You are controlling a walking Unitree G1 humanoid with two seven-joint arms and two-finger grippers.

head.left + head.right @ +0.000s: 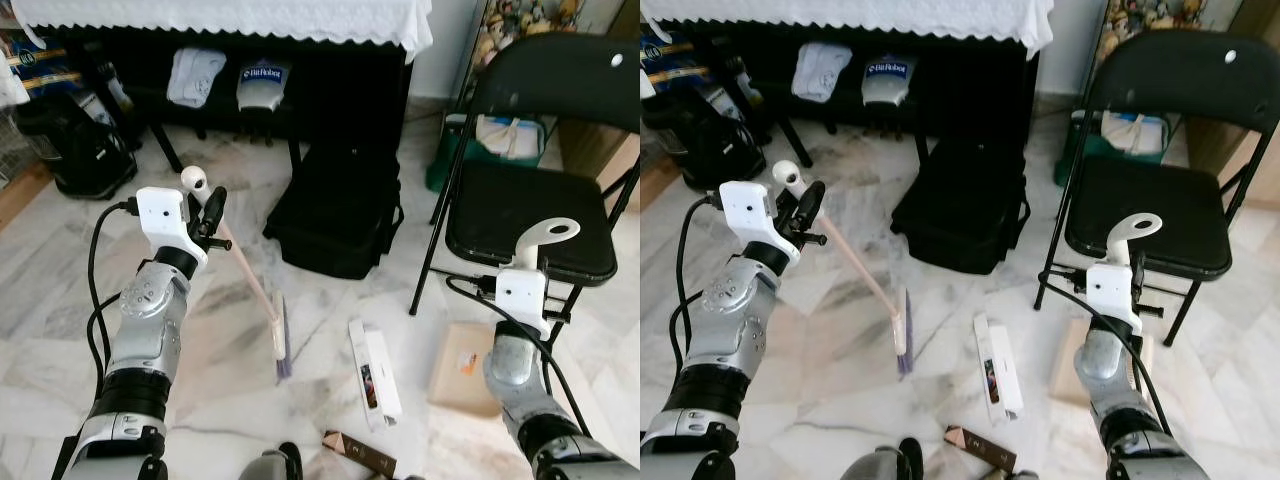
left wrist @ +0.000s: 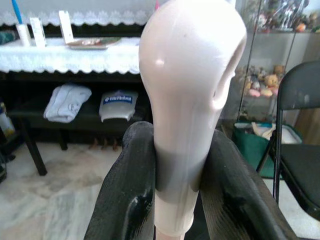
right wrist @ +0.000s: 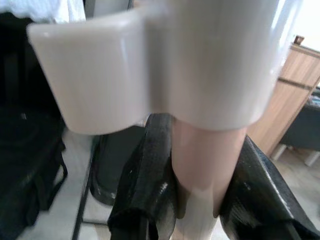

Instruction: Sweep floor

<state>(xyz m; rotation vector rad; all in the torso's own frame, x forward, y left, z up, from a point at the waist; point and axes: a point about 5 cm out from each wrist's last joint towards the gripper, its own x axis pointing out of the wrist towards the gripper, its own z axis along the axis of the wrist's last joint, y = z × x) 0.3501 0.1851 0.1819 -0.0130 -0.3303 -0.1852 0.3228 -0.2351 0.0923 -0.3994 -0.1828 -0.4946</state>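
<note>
My left gripper (image 1: 212, 216) is shut on the top of a short broom's pink handle (image 1: 247, 272), just under its white knob (image 2: 190, 75). The handle slants down to the purple-edged brush head (image 1: 281, 338), which rests on the marble floor. To the right, my right gripper (image 1: 530, 264) is shut on the upright handle of a dustpan, below its white hanging loop (image 1: 548, 234). The tan dustpan (image 1: 462, 368) lies flat on the floor beside the chair. Between the brush and the pan lie a white carton (image 1: 375, 372) and a small brown box (image 1: 358, 452).
A black folding chair (image 1: 540, 200) stands right behind the dustpan, its legs close to my right arm. A black bag (image 1: 338, 212) sits on the floor ahead, in front of a dark table (image 1: 250, 20) with a white lace cloth. A green bin (image 1: 500, 148) is behind the chair.
</note>
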